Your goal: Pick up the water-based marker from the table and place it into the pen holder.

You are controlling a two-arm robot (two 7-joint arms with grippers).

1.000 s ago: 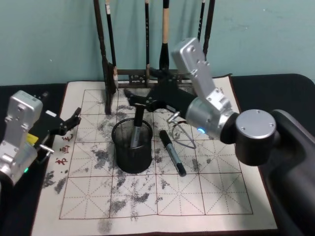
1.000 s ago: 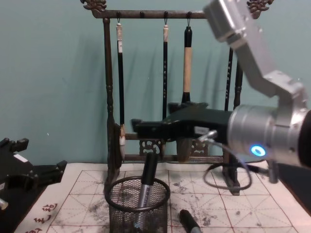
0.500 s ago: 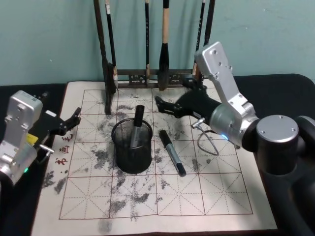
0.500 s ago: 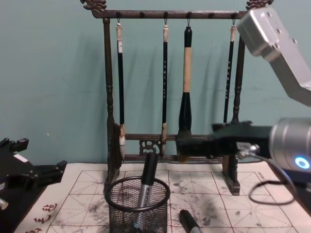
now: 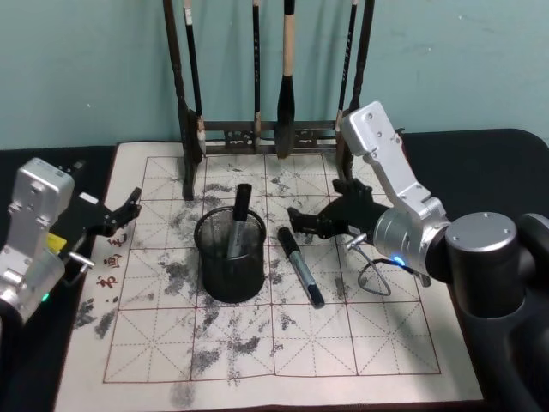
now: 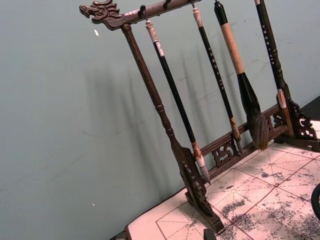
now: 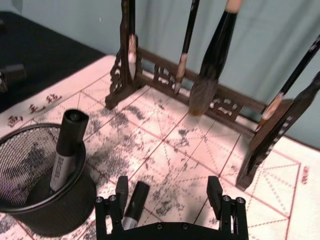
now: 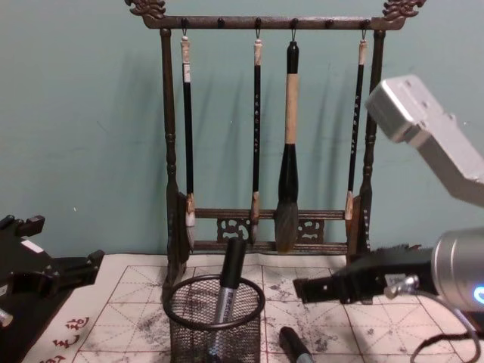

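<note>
Plain teal wall [image 8: 76, 113] behind brush rack [image 8: 169, 151]

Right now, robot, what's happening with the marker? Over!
Right gripper open, hovering over marker's far end on mat. Left gripper open, parked at mat's left edge. Holder beside marker, second marker standing inside.
</note>
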